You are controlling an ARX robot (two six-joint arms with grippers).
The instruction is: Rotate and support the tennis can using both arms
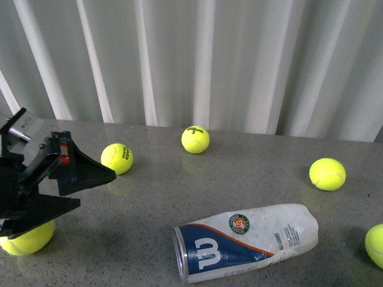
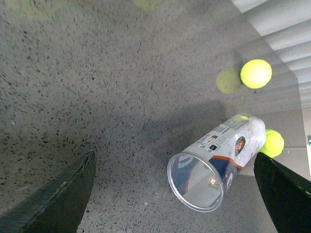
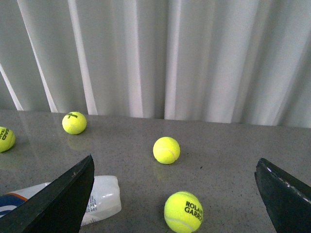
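The tennis can [image 1: 248, 241] lies on its side on the table [image 1: 239, 173], apart from the left claw [image 1: 96, 189], spread empty like the right claw [image 3: 175, 160].

Far-right ball [image 1: 376, 245] cropped; left ball [image 1: 27, 239] half hidden behind fingers [image 1: 42, 210].

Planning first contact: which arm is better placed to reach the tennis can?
Probably left. The left gripper, open, faces the tennis can at its open mouth; the right gripper sees only the closed end and part of the side.

Opaque printed tennis can [image 1: 245, 242], speckled stone-like table [image 1: 179, 197] with slight sheen, fuzzy felt balls [image 1: 195, 139], matt black fingers [image 1: 84, 172]
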